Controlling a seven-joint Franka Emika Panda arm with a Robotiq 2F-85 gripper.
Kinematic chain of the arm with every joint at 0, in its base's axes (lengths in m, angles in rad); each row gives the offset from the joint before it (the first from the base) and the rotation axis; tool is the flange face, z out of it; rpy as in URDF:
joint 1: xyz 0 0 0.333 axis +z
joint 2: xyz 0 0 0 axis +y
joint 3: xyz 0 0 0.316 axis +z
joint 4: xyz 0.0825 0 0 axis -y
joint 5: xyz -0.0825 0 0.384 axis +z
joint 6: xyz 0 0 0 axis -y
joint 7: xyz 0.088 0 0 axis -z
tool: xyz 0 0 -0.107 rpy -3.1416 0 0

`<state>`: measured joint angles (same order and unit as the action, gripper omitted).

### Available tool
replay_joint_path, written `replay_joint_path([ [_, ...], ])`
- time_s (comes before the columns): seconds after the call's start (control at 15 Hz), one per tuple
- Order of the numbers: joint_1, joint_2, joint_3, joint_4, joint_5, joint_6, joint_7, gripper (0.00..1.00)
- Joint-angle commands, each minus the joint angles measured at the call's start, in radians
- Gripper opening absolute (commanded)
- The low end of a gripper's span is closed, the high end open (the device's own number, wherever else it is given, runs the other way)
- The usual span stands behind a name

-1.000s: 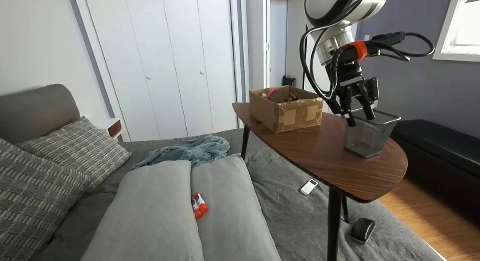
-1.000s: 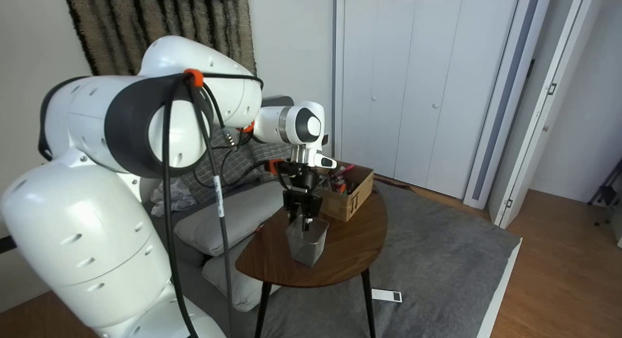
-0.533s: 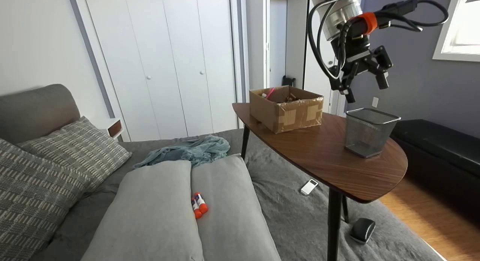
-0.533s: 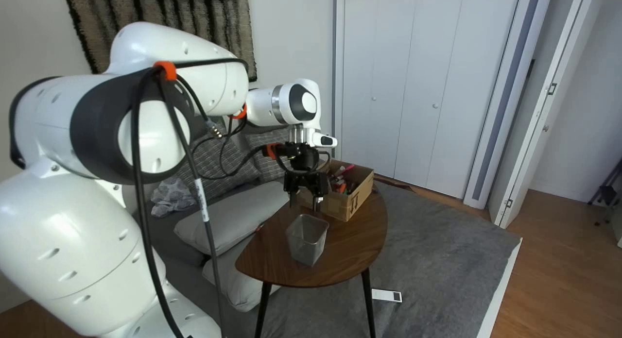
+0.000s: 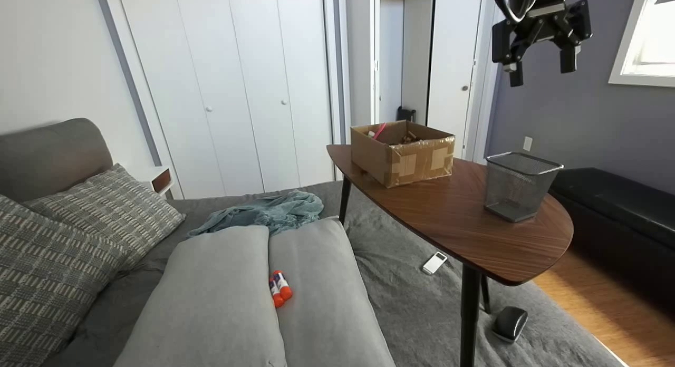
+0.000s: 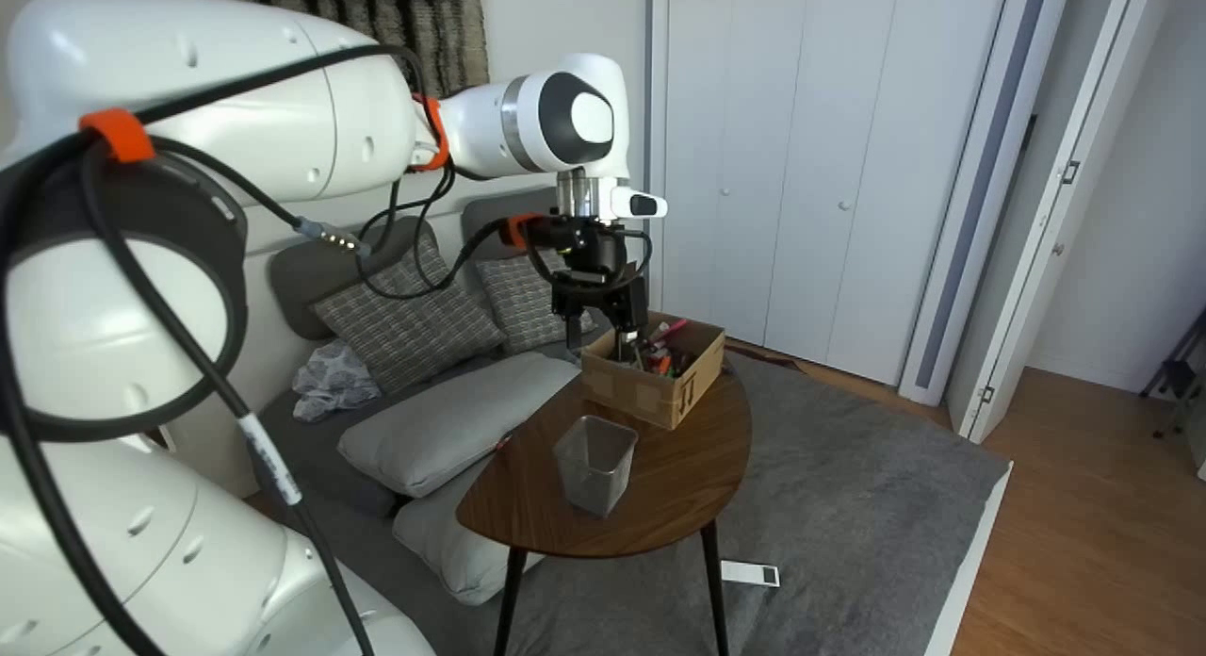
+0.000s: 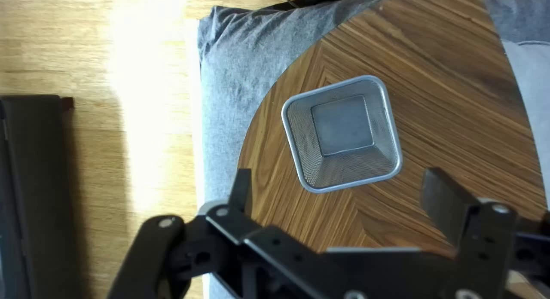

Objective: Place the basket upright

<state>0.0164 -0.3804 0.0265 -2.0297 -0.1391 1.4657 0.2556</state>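
The basket (image 7: 343, 131) stands on its base near the rounded end of the table (image 7: 455, 105), mouth up and well apart from the cardboard box (image 5: 422, 164), so I judge the job done unless it wants a nudge. My gripper (image 5: 542, 74) hangs well above it, fingers (image 7: 444, 204) spread wide with nothing between them. Should I need to pick the basket up, I expect it to be light — thin mesh, bare inside — with a stiff rim and walls that could bow or dent under a hard squeeze. I doubt it would break, but the smooth metal may slip in my grip, and the sloping sides give no square face to press. I would take the middle of one side of the rim, a finger inside and a finger outside, and pinch gently. In an exterior view my arm (image 6: 301, 138) runs off the edge, and one fingertip overlaps the cardboard box, so the gap is hard to judge there. In the wrist view my gripper hides the near part of the table, and in the exterior views I cannot sort the jumble (image 6: 667, 359) in the cardboard box into separate things.
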Motion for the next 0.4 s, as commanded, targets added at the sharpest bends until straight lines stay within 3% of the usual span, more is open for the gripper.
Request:
replay_joint_path([
  [0.0,-0.019,-0.036,-0.026,0.015,0.059,-0.015,-0.052,1.00],
  [0.33,-0.024,-0.029,-0.016,0.006,0.038,-0.002,-0.037,1.00],
])
